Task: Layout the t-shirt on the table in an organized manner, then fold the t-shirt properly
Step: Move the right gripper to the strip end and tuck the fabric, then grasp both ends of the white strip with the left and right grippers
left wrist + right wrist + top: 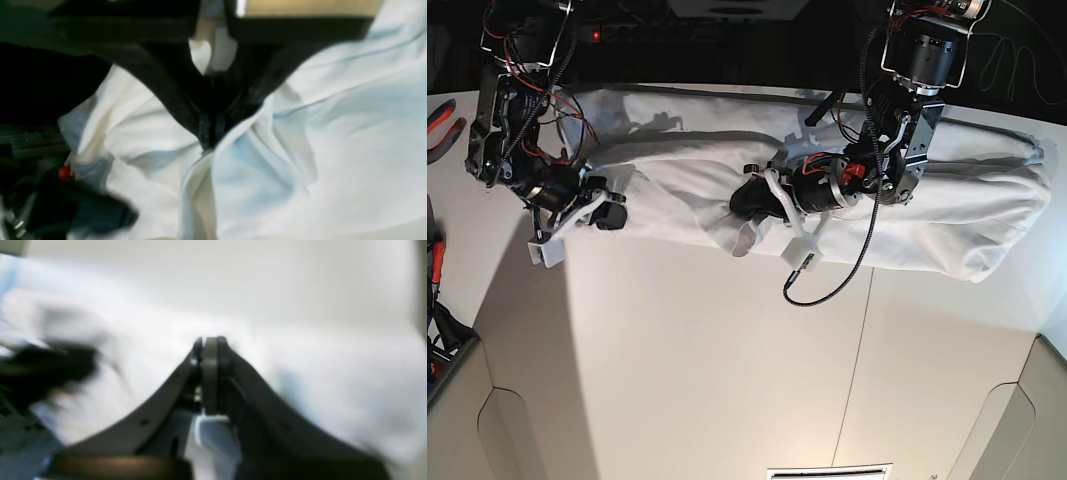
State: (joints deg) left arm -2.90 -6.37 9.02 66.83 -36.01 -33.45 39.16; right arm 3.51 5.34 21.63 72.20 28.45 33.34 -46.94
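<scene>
Clearly the t-shirt [727, 165] is not yet laid out; it lies as a long wrinkled band across the far part of the table [707, 340], bunched and doubled over itself, with its near edge drooping in a small flap near the middle; the near part of the tabletop is bare.

The left gripper [208, 141] has its jaws pressed together on a pinched ridge of the white cloth, and folds radiate away from that pinch in the left wrist view; in the base view it sits at the middle of the band. The right gripper [210, 343] has its jaws together as well; it sits at the end of the band on the base view's left, but the blurred right wrist view does not show whether any cloth is caught between them.

As for handling, the shirt looks light, soft and limp; it will sag and crease wherever it is not supported, and it may drag and bunch on the matte table. I judge that hems, shoulders or sleeve edges are the best places to take hold, so the cloth can be drawn taut and spread flat.

No containers are in view.
</scene>
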